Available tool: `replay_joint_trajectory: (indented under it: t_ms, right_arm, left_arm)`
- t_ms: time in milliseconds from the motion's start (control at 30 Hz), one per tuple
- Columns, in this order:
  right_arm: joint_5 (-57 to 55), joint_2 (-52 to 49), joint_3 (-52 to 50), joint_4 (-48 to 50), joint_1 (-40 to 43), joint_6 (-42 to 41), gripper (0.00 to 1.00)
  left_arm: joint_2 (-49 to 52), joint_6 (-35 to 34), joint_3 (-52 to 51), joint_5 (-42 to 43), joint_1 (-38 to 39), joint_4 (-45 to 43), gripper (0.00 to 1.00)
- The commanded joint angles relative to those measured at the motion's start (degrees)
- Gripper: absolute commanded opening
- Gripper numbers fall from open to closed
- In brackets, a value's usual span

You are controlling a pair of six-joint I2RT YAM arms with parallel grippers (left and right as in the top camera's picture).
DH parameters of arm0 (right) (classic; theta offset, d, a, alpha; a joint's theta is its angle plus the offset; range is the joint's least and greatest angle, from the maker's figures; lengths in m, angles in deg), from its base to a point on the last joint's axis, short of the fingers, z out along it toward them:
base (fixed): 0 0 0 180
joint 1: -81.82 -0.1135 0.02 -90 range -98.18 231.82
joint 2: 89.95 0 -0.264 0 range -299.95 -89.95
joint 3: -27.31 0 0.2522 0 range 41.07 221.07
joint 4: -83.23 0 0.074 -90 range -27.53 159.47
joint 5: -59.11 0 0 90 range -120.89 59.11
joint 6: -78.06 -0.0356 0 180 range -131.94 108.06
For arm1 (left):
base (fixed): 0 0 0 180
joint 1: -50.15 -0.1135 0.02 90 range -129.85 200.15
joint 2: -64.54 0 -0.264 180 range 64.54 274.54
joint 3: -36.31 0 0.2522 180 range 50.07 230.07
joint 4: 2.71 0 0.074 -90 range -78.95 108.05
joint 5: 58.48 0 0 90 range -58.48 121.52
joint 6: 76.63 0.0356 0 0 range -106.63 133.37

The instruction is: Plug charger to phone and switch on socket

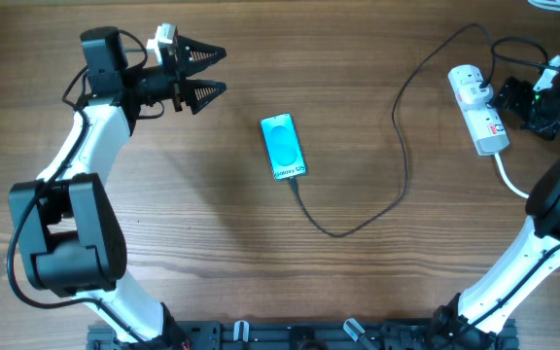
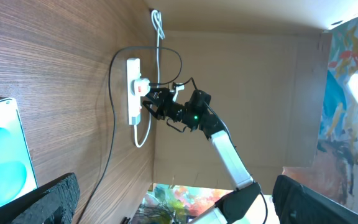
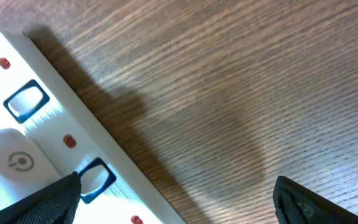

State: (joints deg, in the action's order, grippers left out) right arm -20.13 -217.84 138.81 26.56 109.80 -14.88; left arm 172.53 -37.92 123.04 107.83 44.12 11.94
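Overhead view, wooden table [image 1: 261,272], items counted.

Phone [image 1: 283,147]: one. It lies flat near the table's middle, screen up and lit teal.

Charger [image 1: 402,146]: one thin black cable. One end meets the phone's near short edge. From there it loops right and climbs toward the far side, then drops to the socket area. Whether the tip is seated in the phone cannot be told.

Socket [image 1: 477,109]: one white strip at the far right of the table. It holds one white plug block [image 1: 472,89] in an outlet near its far end. One thick white cord [image 1: 508,180] leaves its near end.

Right wrist view, socket detail: two rocker switches [image 3: 27,99] and three small red marks [image 3: 70,142].

Left gripper [image 1: 220,70]: one, just left of the middle toward the far side, raised above the table a short way from the phone. Its jaws are spread wide and hold nothing.

Right gripper [image 1: 507,100]: one, just beside the socket's right side. Its jaws are spread wide and hold nothing. In the right wrist view one of its fingers [image 3: 48,202] overlaps the strip's edge, and the other is over bare wood.
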Motion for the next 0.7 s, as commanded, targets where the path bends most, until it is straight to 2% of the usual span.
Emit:
replay_joint_trajectory:
  t_ms: [0,667]
  right_arm:
    - [2.1,0.6,-0.7,-0.7,-0.4,-0.1,1.00]
    - [0.7,-0.2,-0.7,-0.5,-0.4,-2.0,1.00]
  left_arm:
    - [-0.8,1.2,0.1,0.0,-0.3,-0.2,1.00]
    - [-0.8,1.2,0.1,0.0,-0.3,-0.2,1.00]
